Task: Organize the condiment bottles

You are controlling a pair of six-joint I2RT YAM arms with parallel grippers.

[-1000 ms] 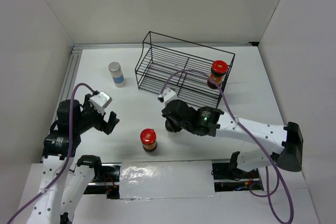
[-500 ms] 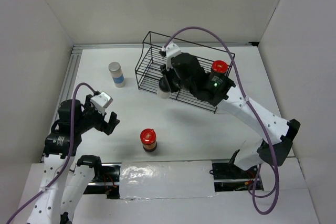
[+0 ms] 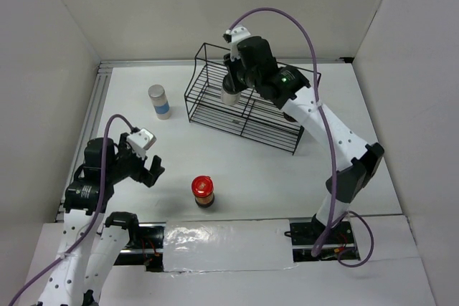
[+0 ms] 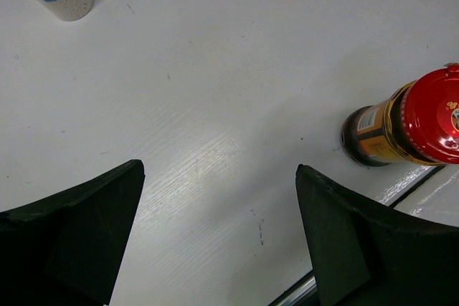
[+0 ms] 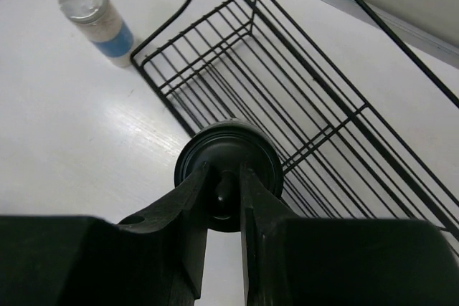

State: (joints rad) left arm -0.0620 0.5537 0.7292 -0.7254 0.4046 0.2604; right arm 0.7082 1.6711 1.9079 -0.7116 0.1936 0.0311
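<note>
R end effector (image 5: 224, 183) moved black-cap jar (image 3: 229, 94) to basket (image 3: 272, 124), clamped, upright, cap up; L end effector (image 4: 219, 238) wide, empty.

Pinched at the cap between the closed fingers of the right gripper (image 5: 226, 177), upright: whitish jar with black cap (image 5: 228, 145). Just ahead and right of the wide-spread left gripper (image 4: 219, 177), standing upright: red-lidded jar (image 4: 401, 128), dark contents, yellow label. Well ahead-left of that gripper, upright: white jar (image 3: 159, 102), grey lid, blue label.

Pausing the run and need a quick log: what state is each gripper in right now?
Left gripper: open, holding nothing.
Right gripper: shut on the black-capped jar.
</note>
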